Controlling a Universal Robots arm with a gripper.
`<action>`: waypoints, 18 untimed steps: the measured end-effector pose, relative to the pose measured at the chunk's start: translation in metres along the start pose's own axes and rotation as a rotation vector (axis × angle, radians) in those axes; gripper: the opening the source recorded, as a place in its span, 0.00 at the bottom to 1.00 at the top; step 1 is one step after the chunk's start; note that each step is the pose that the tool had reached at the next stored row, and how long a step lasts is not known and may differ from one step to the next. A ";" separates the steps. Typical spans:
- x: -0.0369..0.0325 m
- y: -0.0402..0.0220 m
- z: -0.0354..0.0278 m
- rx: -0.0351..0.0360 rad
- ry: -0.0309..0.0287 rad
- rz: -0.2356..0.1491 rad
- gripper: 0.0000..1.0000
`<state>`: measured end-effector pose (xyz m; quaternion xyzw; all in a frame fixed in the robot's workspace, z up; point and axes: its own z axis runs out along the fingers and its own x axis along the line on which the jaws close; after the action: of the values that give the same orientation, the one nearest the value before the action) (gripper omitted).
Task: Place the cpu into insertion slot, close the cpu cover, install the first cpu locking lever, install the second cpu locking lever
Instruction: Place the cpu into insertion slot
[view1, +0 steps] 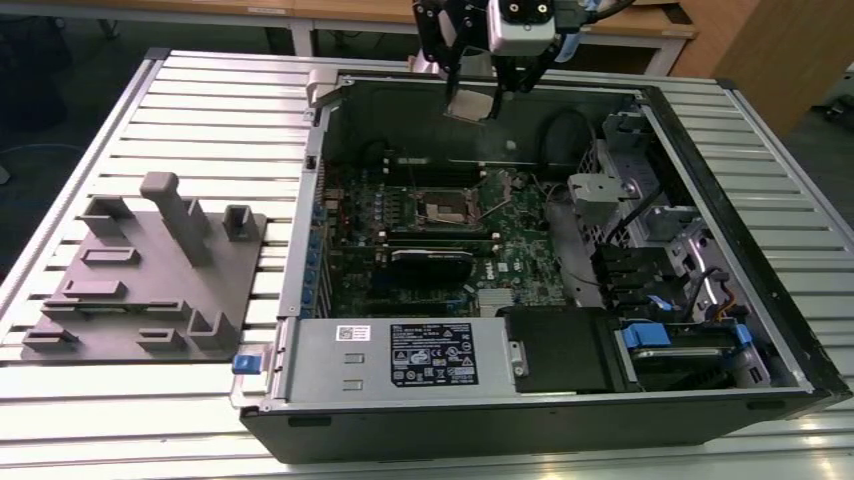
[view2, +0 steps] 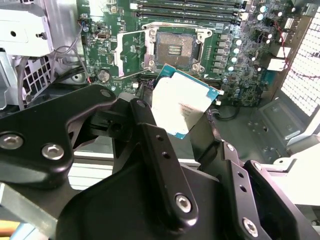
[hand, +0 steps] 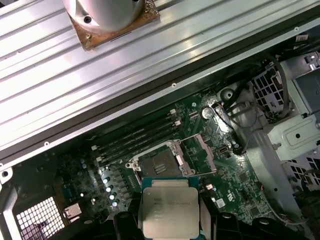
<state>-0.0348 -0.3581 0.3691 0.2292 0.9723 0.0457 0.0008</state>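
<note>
Jaws pinch the cpu (view2: 182, 100) by two opposite edges, the gripper (view1: 474, 98) hanging high over the open computer case (view1: 747, 250), near its back wall. In the exterior view the chip is a small pale square, tilted, its edges hard to separate from the dark fingers (view2: 150, 132). Below the jaws and well apart from them lies the insertion slot (view2: 175, 47), its dark centre uncovered. The cpu cover (view2: 129, 50) stands swung open just beside it, with green board showing through its window. Black gripper links hide the chip's near corner in the second wrist view. In the first wrist view the picture's edge cuts off the chip's lower edge. The locking levers cannot be made out among the socket's metalwork. Long memory slots (hand: 135, 135) run beyond the socket.
</note>
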 end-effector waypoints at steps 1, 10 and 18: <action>0.0000 0.0000 0.0001 -0.0002 -0.0009 0.010 0.54; 0.0000 0.0000 0.0006 -0.0015 -0.0125 0.135 0.54; 0.0000 0.0000 0.0006 -0.0017 -0.0129 0.139 0.54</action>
<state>-0.0348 -0.3581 0.3685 0.2966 0.9539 0.0449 0.0041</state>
